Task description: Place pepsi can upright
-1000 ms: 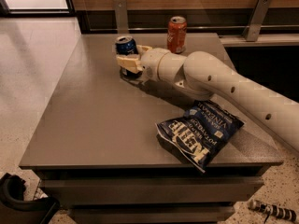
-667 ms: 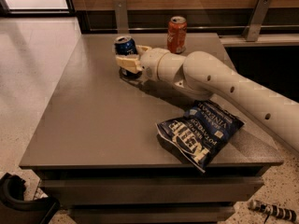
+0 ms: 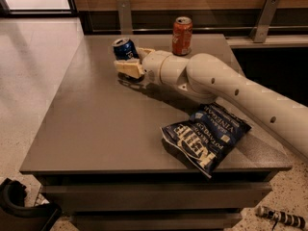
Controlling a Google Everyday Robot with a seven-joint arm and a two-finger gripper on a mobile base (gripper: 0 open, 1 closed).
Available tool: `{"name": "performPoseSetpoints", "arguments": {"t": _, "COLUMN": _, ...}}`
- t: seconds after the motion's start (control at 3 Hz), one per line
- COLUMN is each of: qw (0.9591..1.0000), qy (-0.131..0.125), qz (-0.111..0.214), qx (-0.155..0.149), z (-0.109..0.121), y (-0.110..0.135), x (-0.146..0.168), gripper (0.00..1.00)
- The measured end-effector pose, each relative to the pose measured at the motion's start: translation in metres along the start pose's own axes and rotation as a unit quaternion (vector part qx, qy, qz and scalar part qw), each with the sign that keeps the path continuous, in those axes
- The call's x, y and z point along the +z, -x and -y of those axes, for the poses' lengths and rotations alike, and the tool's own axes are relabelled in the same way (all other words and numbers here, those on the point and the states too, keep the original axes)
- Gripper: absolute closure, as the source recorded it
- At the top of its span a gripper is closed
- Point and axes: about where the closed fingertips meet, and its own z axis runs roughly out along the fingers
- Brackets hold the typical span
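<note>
The pepsi can (image 3: 123, 48) is dark blue with a silver top and sits at the far left of the grey table (image 3: 96, 124), leaning slightly. My gripper (image 3: 128, 58) reaches in from the right and is open around the can's lower part. One cream finger (image 3: 128, 68) is in front of the can and the other (image 3: 144, 52) is behind it. The can's bottom is hidden by the front finger, so I cannot tell whether it touches the table.
An orange-red can (image 3: 182, 35) stands upright at the back of the table, just right of my wrist. A blue crisp bag (image 3: 206, 137) lies flat at the front right under my forearm. Metal brackets and a wall run behind the table.
The gripper and the pepsi can have shifted slightly to the left together. The orange-red can and the bag have not moved.
</note>
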Motion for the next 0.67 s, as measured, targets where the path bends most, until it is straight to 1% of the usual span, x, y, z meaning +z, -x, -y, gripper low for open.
{"name": "performPoseSetpoints", "arguments": {"t": 0.33, "qw": 1.0, "qy": 0.001, "qz": 0.0, "qx": 0.0, "z": -0.0014, "y": 0.0003, "x": 0.0011, "gripper": 0.0}}
{"name": "performPoseSetpoints", "arguments": {"t": 0.67, "qw": 1.0, "qy": 0.001, "qz": 0.0, "qx": 0.0, "z": -0.0014, "y": 0.0003, "x": 0.0011, "gripper": 0.0}}
